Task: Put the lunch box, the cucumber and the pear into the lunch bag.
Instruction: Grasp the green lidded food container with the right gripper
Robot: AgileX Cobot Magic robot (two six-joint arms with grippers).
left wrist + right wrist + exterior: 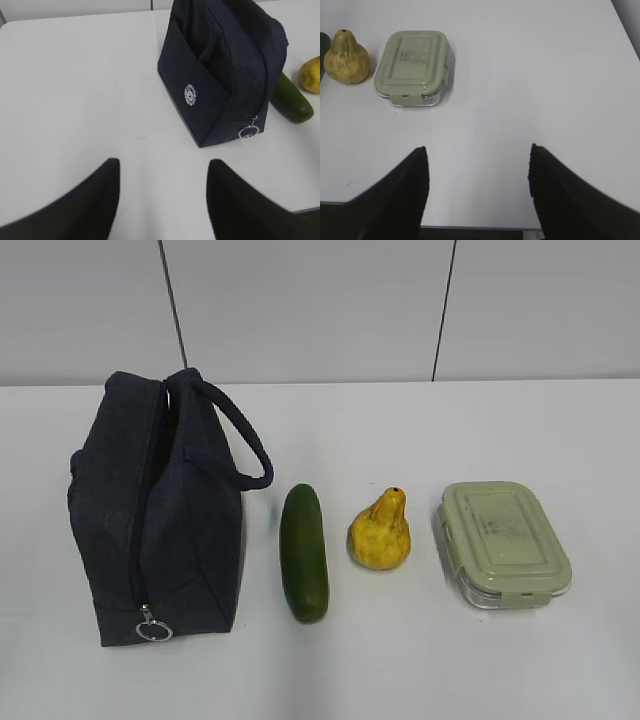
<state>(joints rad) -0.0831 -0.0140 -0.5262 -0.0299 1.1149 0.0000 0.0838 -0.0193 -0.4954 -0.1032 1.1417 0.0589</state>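
Two grippers, left (162,200) and right (477,192), both spread and empty above the white table (420,670); one lunch bag (155,530), unzipped, leftmost, then one cucumber (304,552), one pear (381,532), one lunch box (504,544) in a row; arms unseen in exterior view.

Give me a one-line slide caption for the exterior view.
Unzipped lunch bag, cucumber, pear and lunch box lined up on a white table.

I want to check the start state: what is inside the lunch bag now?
That cannot be seen: the lunch bag is unzipped but dark inside, its ring pull at the near end. The cucumber, pear and lunch box lie outside on the table.
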